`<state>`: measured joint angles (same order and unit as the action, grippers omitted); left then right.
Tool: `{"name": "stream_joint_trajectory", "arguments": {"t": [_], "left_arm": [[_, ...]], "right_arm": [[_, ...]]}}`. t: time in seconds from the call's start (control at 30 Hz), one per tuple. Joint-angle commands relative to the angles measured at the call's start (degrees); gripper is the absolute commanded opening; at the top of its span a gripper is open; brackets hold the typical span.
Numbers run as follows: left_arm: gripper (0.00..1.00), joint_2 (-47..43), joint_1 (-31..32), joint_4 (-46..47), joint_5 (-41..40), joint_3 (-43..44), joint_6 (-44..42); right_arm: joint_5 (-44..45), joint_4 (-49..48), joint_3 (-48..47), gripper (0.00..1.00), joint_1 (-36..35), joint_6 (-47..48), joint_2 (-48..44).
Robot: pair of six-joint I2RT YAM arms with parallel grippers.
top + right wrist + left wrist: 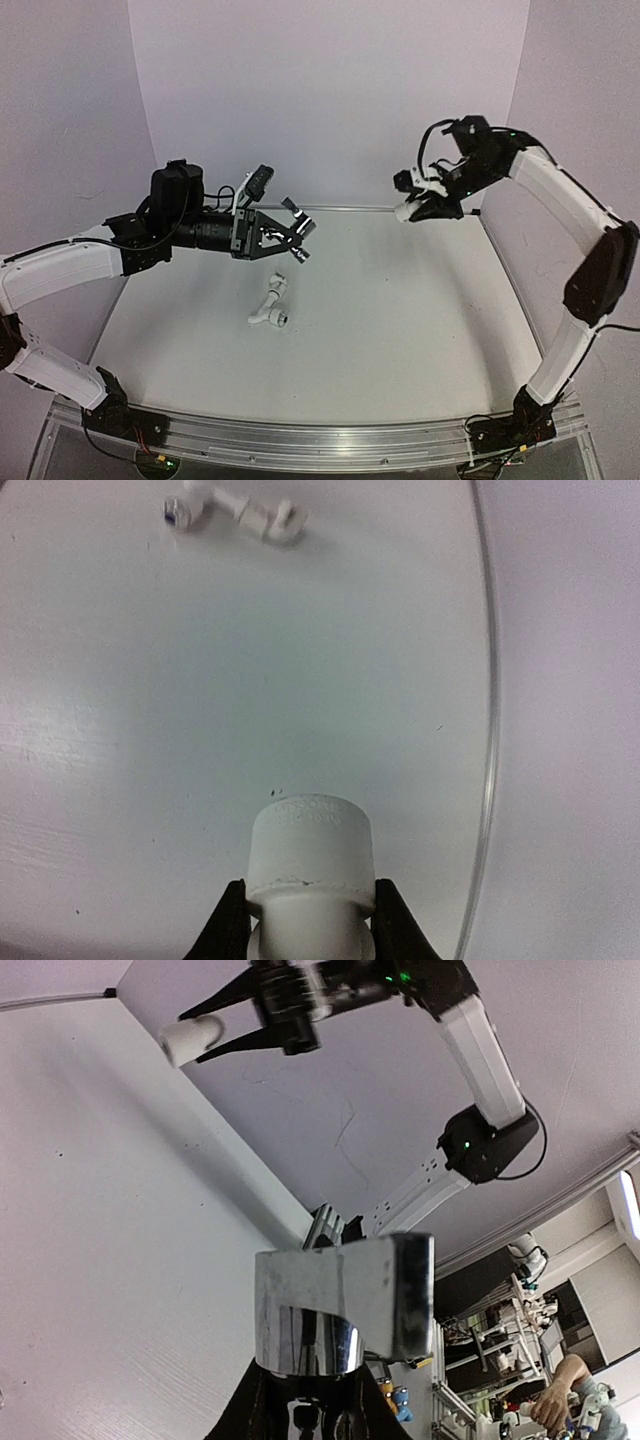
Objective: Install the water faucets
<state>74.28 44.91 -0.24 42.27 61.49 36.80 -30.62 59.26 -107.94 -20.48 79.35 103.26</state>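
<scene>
My left gripper [290, 238] is shut on a chrome faucet [340, 1305] and holds it in the air above the table, left of centre; the faucet also shows in the top view [298, 228]. My right gripper [420, 205] is shut on a white plastic pipe fitting [311, 855] and holds it above the far right of the table; the fitting also shows in the top view [404, 211] and in the left wrist view [190, 1038]. A second white pipe fitting [270, 308] lies on the table below the left gripper, and in the right wrist view [235, 508] it is far off.
The white table [400, 300] has a straight edge at the right [488, 730] and a metal rail along the near edge [320, 440]. White walls stand behind and at both sides.
</scene>
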Motion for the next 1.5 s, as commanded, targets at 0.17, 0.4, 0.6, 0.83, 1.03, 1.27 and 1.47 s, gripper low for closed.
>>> {"name": "stream_joint_trajectory", "arguments": {"t": [0.17, 0.4, 0.6, 0.83, 1.03, 1.27, 1.47], "left_arm": [[0.0, -2.6, -0.1, 26.8, -4.3, -1.5, 19.4], [0.0, -3.5, 1.1, 39.1, -12.9, -5.9, 22.7], [0.0, -4.5, 2.4, 48.7, -22.2, -10.7, 23.0], [0.0, -4.3, 3.1, 54.5, -24.4, -12.3, 24.9], [0.0, -2.7, 4.0, 57.5, -21.8, -11.8, 26.2], [0.0, -2.6, 5.2, 57.2, -22.6, -12.0, 25.0], [0.0, -2.4, 6.5, 56.1, -22.7, -11.5, 23.6]], "right_arm": [[-19.2, -4.6, 0.2, 0.0, -6.3, -9.5, -12.4], [-16.1, -16.5, 2.2, 0.0, -14.0, -14.5, -17.0], [-5.8, -44.2, 20.5, 0.0, -22.5, -20.3, -27.1], [3.1, -56.1, 29.6, 0.0, -28.0, -16.5, -30.9], [5.5, -64.5, 33.0, 0.0, -30.6, -12.6, -30.6], [6.9, -68.6, 33.6, 0.0, -33.2, -11.7, -29.3], [7.5, -68.8, 33.3, 0.0, -35.2, -9.7, -28.0]]}}
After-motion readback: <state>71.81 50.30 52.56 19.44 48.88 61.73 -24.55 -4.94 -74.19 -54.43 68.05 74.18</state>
